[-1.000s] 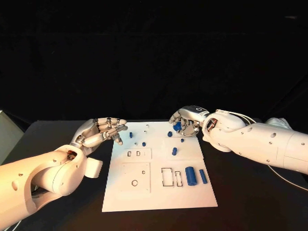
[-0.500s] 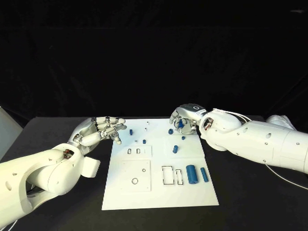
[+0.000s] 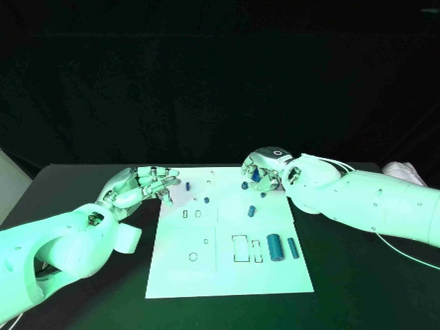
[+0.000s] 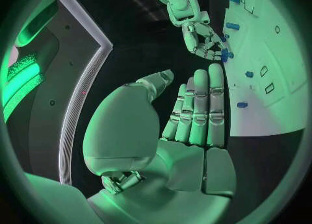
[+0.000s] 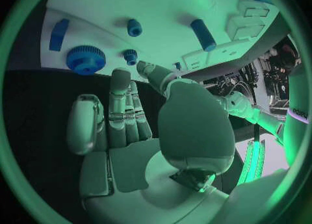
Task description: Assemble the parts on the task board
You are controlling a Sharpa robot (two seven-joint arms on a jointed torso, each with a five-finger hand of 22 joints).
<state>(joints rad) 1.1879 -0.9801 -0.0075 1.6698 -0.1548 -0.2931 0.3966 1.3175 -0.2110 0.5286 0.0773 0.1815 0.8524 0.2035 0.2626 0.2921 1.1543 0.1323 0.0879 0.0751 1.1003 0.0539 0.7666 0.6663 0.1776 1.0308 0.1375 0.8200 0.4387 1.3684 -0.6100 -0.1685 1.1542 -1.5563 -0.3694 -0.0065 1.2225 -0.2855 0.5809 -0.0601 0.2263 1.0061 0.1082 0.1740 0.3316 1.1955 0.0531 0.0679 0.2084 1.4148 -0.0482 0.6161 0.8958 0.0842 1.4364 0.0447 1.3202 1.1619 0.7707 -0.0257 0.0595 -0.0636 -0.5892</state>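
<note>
Nearest us on the task board (image 3: 220, 275) we see empty rectangular slots and, beside them, a thick blue cylinder (image 3: 275, 246) and a thinner blue bar (image 3: 292, 248) lying flat, neither touched by a hand. Farther up, a short blue peg (image 3: 251, 210) lies alone at mid-board, and two small blue pieces (image 3: 206, 200) sit toward the far left part.

At the board's far left edge we find the left hand (image 3: 144, 186) with its fingers curled loosely inward; we see nothing held in it, and the left wrist view shows the fingers (image 4: 198, 107) side by side, short of the board.

At the far right edge the right hand (image 3: 264, 172) hangs over a round blue knurled part (image 5: 86, 59). In the head view the fingers seem drawn in around something blue, but we cannot tell whether they grip it or merely hover; the right wrist view shows the knurled part just beyond the fingertips (image 5: 121, 75).

We judge the step to be a pick-up at the far edge, which next calls for closing firmly on the part before lifting.
</note>
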